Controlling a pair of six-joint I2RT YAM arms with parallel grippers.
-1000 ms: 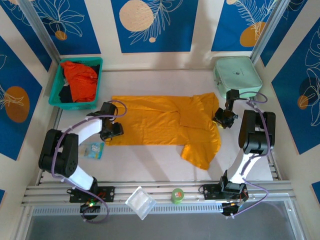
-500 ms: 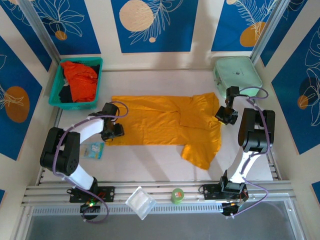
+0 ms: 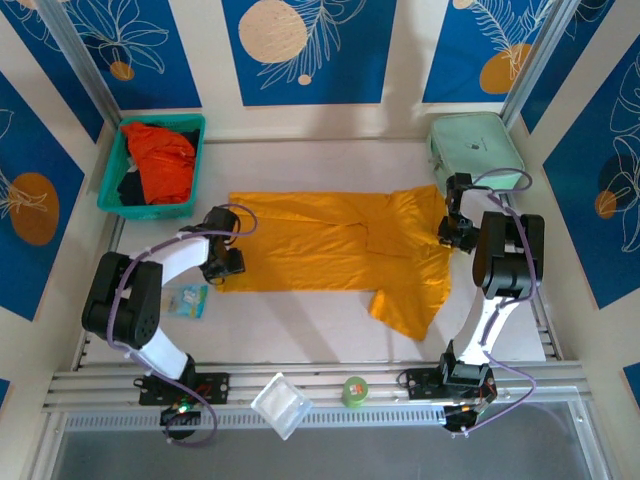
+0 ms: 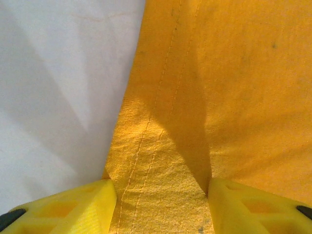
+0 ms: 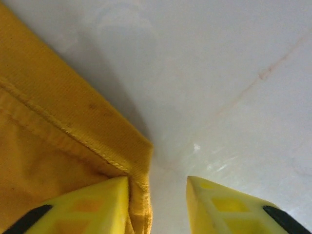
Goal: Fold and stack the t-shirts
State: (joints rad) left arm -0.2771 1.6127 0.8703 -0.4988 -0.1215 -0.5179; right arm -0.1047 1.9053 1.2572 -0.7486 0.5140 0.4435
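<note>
The mustard-yellow t-shirt (image 3: 310,245) lies spread across the middle of the table, one sleeve hanging toward the front right. My left gripper (image 3: 224,266) sits at its front-left corner. In the left wrist view the gripper (image 4: 161,195) is open and the stitched hem (image 4: 141,146) lies between its fingers. My right gripper (image 3: 451,238) is at the shirt's right sleeve edge. In the right wrist view it (image 5: 158,187) is open over bare table, the folded yellow hem (image 5: 112,146) against its left finger (image 5: 97,204). The red-orange t-shirt (image 3: 160,160) is bundled in the teal basket.
The teal basket (image 3: 112,195) stands at the back left and a mint-green box (image 3: 475,150) at the back right, close behind the right arm. A small packet (image 3: 187,300), a clear plastic tub (image 3: 280,405) and a green roll (image 3: 355,390) lie near the front edge.
The right gripper moved a little to the right and back, and the sleeve edge spread right with it. The shirt's left edge slid slightly right. The left gripper stayed put.
</note>
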